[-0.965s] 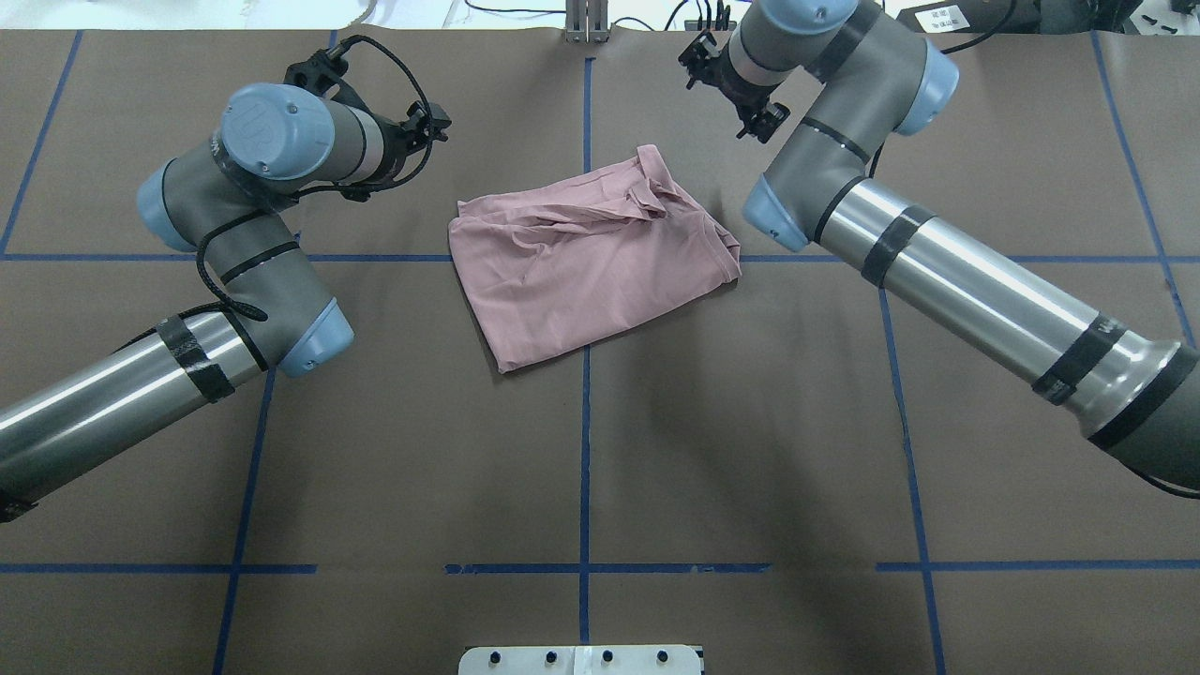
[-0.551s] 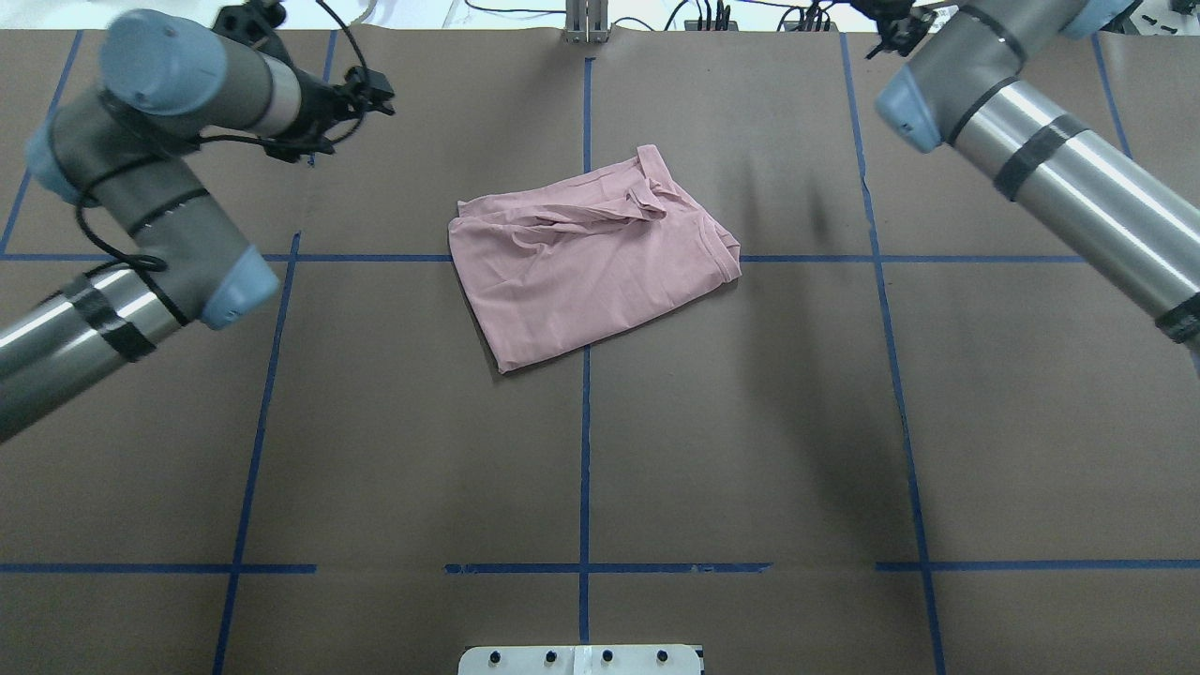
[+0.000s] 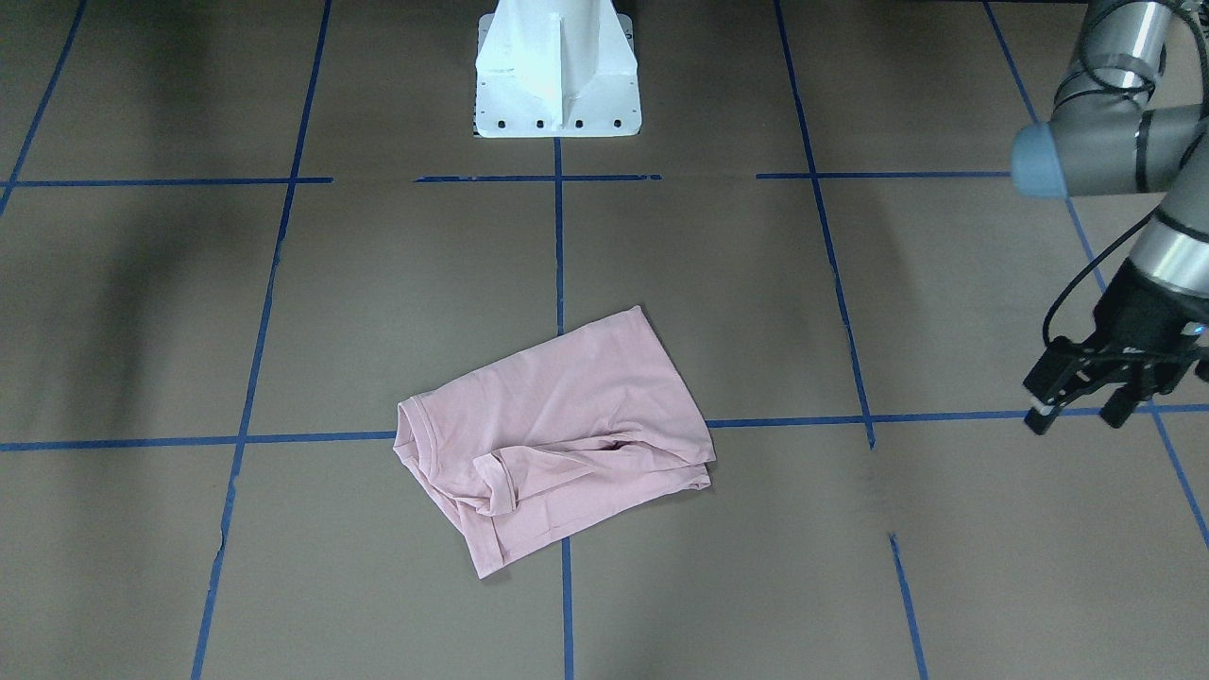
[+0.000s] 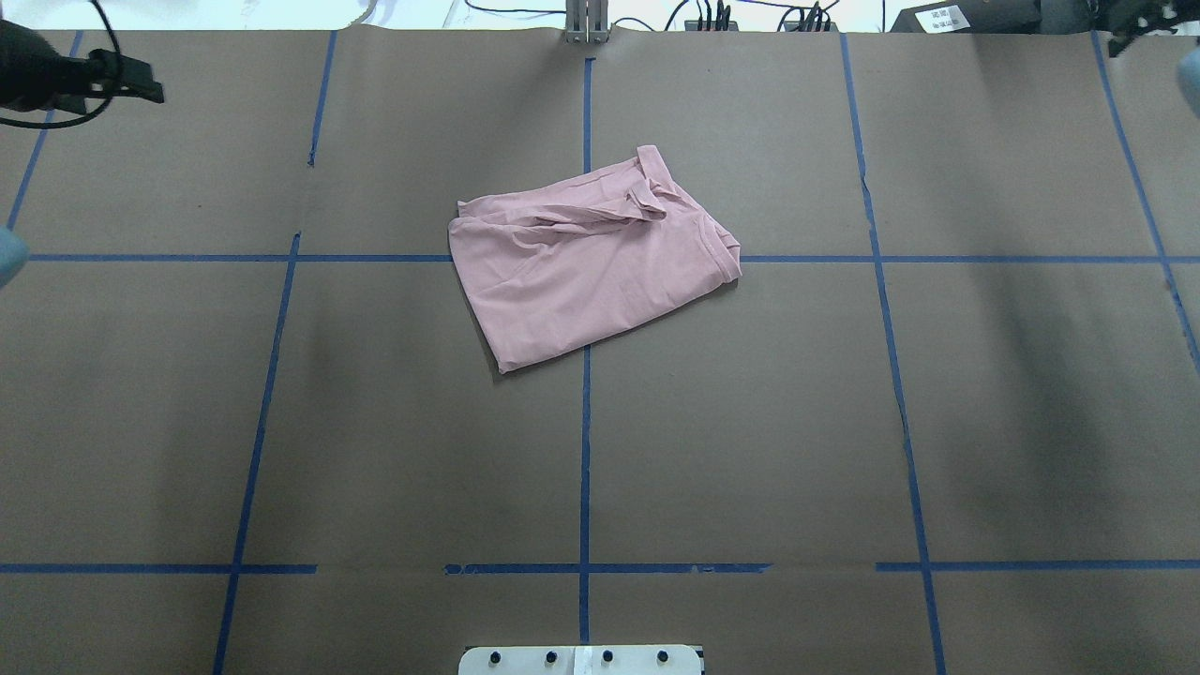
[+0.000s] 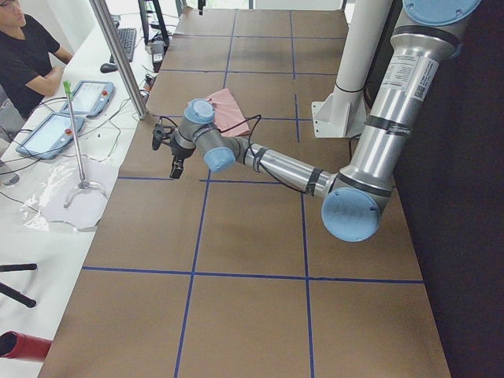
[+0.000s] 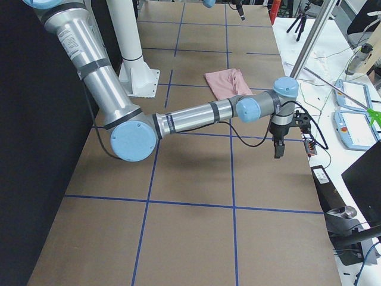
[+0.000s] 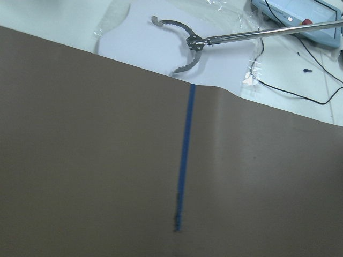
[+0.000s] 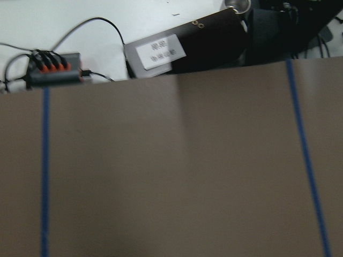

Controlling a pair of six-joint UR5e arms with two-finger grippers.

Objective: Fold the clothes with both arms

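Observation:
The pale pink T-shirt (image 4: 586, 272) lies folded into a rough rectangle at the table's middle, with one sleeve bunched on its far side; it also shows in the front view (image 3: 567, 425). Its print is hidden. My left gripper (image 3: 1077, 420) hangs over the far left part of the table, well away from the shirt, with its fingers apart and empty. It shows at the overhead view's top left edge (image 4: 141, 92). My right gripper (image 6: 278, 152) hangs near the far right table edge, away from the shirt; I cannot tell whether it is open or shut.
The white pedestal base (image 3: 557, 76) stands at the near middle edge. Beyond the far edge are a metal grabber tool (image 7: 187, 43), a power strip (image 8: 53, 69), control pendants (image 5: 87, 98) and a seated operator (image 5: 24, 55). A metal post (image 5: 118, 55) stands there too.
Both arms have swung outward from beside the shirt to the far left and far right corners. The shirt has not moved.

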